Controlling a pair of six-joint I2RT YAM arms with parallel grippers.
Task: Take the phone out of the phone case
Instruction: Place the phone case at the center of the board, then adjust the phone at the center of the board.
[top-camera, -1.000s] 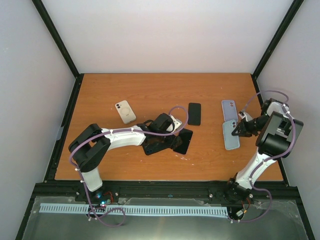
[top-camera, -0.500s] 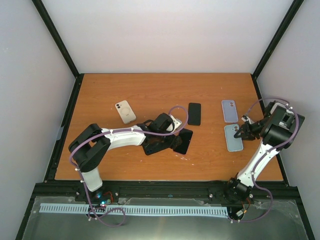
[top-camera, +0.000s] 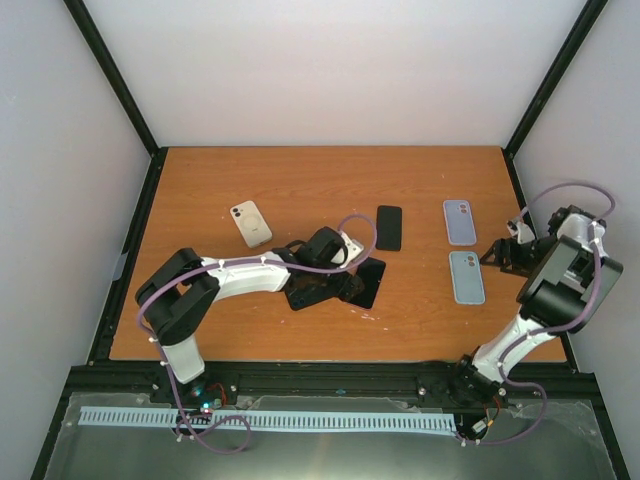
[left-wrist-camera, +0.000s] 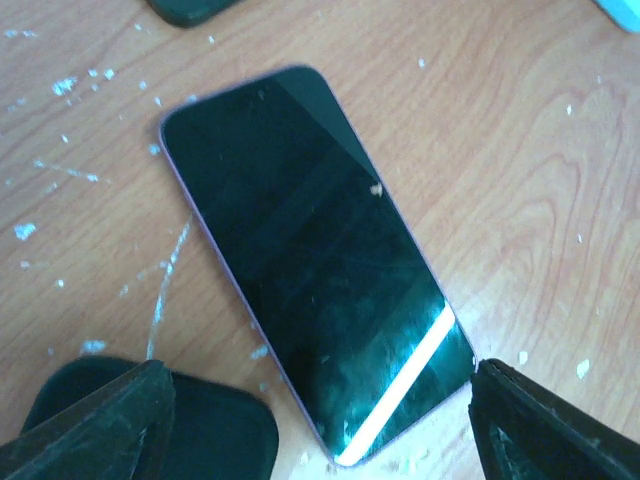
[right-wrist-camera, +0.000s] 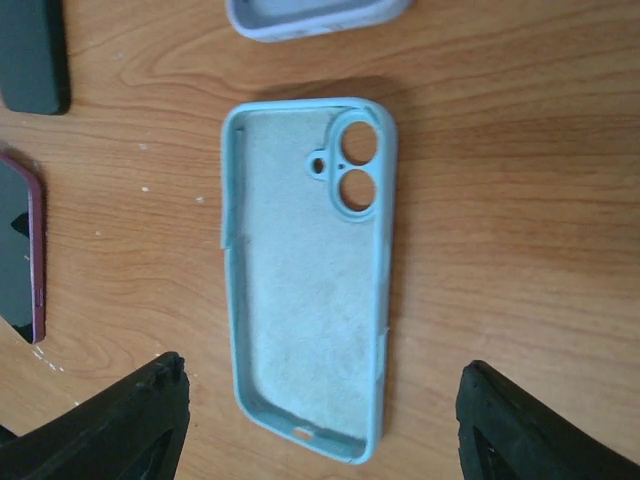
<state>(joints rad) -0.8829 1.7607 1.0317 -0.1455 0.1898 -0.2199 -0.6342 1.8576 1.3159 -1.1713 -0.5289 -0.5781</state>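
Note:
The phone (left-wrist-camera: 310, 250) lies face up on the table, its screen dark and its rim purple; from above it is the dark slab (top-camera: 367, 284) at mid-table. My left gripper (left-wrist-camera: 320, 430) (top-camera: 345, 278) is open, its fingers either side of the phone's near end and not touching it. The phone case (right-wrist-camera: 310, 270) (top-camera: 467, 277) is light blue and empty, lying inside-up with its camera holes showing. My right gripper (right-wrist-camera: 335, 425) (top-camera: 503, 254) is open, with one finger to each side of the case's near end and clear of it.
A second pale blue case (top-camera: 459, 221) (right-wrist-camera: 315, 15) lies just beyond the first. A black case (left-wrist-camera: 225, 440) (top-camera: 304, 296) sits beside my left finger. Another black slab (top-camera: 389, 227) and a white phone (top-camera: 251, 223) lie farther back. The table's right edge is close to my right arm.
My right gripper has opened, let go of the light blue case and drawn back to the right; the case now lies flat. My left gripper has opened a little wider.

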